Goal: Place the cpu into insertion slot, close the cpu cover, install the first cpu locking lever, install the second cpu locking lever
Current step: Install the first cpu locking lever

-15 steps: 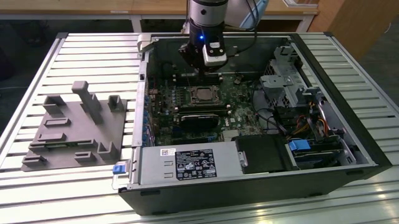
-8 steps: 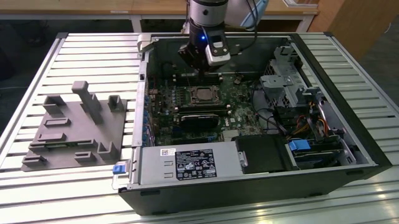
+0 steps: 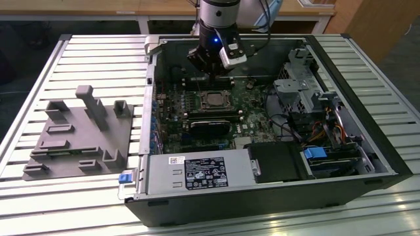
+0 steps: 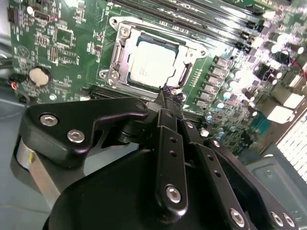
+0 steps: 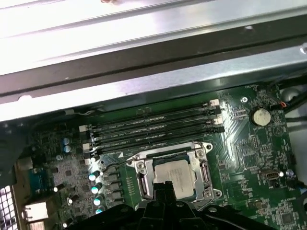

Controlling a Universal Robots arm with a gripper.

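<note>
In the second wrist view the insertion slot has its cpu cover lying flat around the seated cpu. My gripper, pinched together and empty, hovers just beside; I'd press down slowly and squarely to avoid slipping.

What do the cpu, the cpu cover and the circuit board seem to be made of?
The cpu: seemingly metal top, pale silver-grey, dull sheen. The cpu cover: thin bright metal, likely steel, sharp glints. The circuit board: probably lacquered laminate, glossy green.

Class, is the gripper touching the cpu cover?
No: in both wrist views the gripper overlaps the edge of the cpu cover, but it hovers above with a gap.
</note>
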